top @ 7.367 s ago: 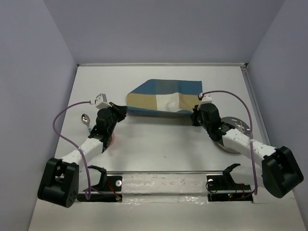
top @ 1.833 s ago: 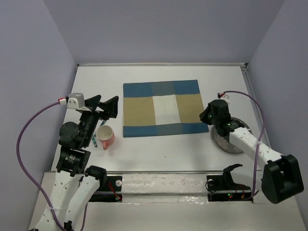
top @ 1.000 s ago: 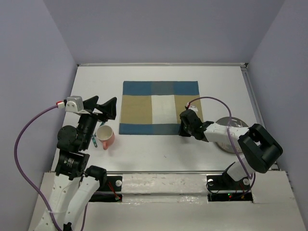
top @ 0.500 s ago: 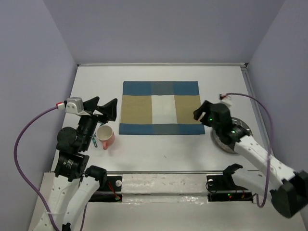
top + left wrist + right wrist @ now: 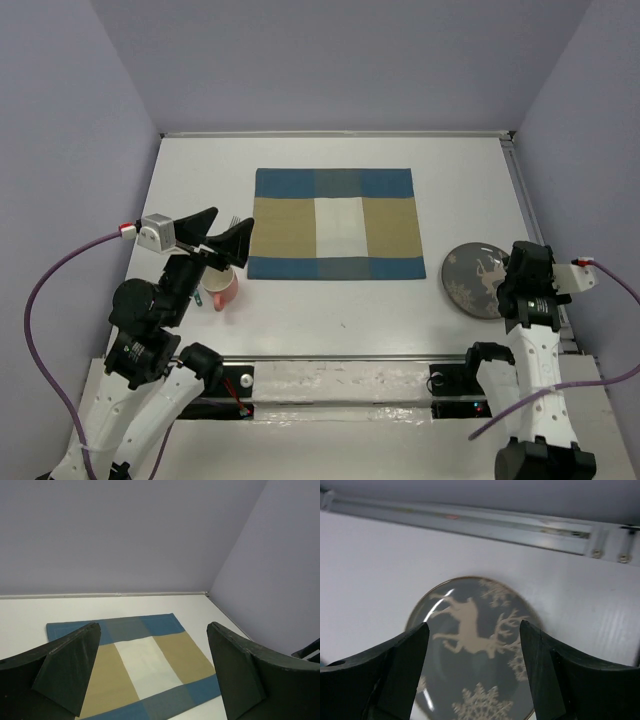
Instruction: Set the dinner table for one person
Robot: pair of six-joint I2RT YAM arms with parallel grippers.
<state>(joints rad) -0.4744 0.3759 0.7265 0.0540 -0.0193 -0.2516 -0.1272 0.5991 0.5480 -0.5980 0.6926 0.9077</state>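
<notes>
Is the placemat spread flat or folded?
Spread flat. The placemat shows its whole checked rectangle, all four corners out on the table.

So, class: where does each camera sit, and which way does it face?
Top external: high behind the robot, looking down on the dinner table; left arm and right arm show.
Left wrist: on the left arm, facing over the placemat to the far wall; left gripper open in frame.
Right wrist: on the right arm, looking down on the plate; right gripper open in frame.
Shared: top and left wrist show the placemat.
</notes>
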